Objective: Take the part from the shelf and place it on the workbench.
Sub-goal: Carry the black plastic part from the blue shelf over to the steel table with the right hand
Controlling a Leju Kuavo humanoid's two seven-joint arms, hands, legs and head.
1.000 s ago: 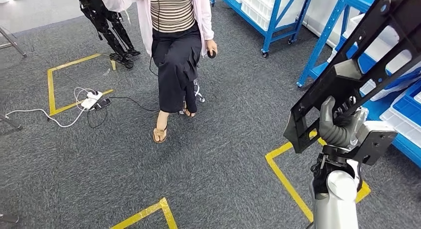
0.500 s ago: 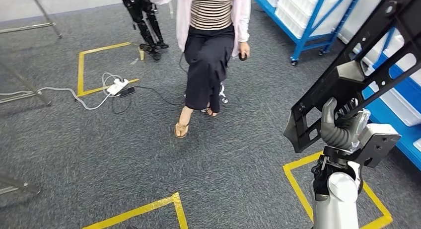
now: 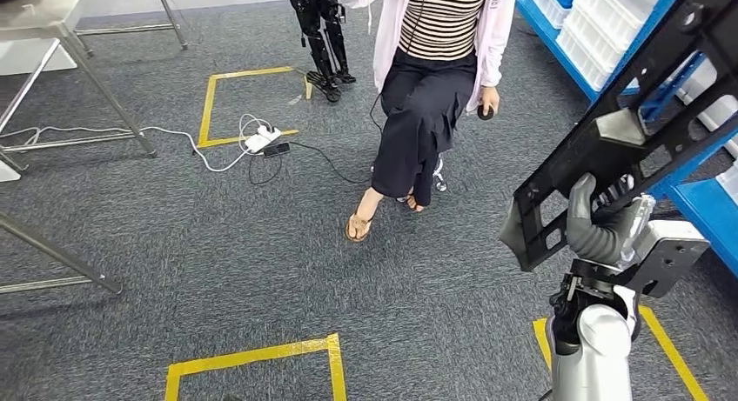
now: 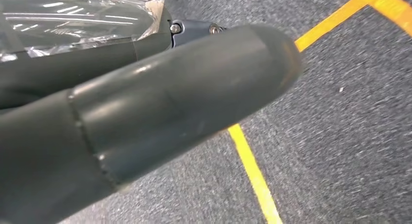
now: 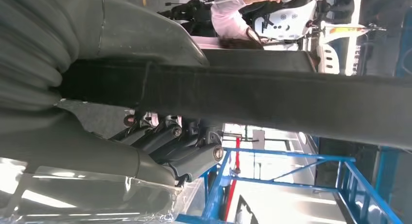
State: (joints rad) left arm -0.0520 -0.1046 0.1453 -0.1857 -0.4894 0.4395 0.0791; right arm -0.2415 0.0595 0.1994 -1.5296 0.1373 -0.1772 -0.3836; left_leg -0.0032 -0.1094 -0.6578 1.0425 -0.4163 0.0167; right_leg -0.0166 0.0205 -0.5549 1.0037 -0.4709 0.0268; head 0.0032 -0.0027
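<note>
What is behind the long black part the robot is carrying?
In the head view, the long black cut-out plastic part, gripped by the right hand, has blue shelving holding white bins behind it. Bits of blue frame show through its openings; what else it covers is hidden.

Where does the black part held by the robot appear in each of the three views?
Head view: black part at the right edge, slanting up from the right hand.
Right wrist view: a dark bar across the picture.
Left wrist view: not in it.
Shared landmark: blue shelf.
</note>
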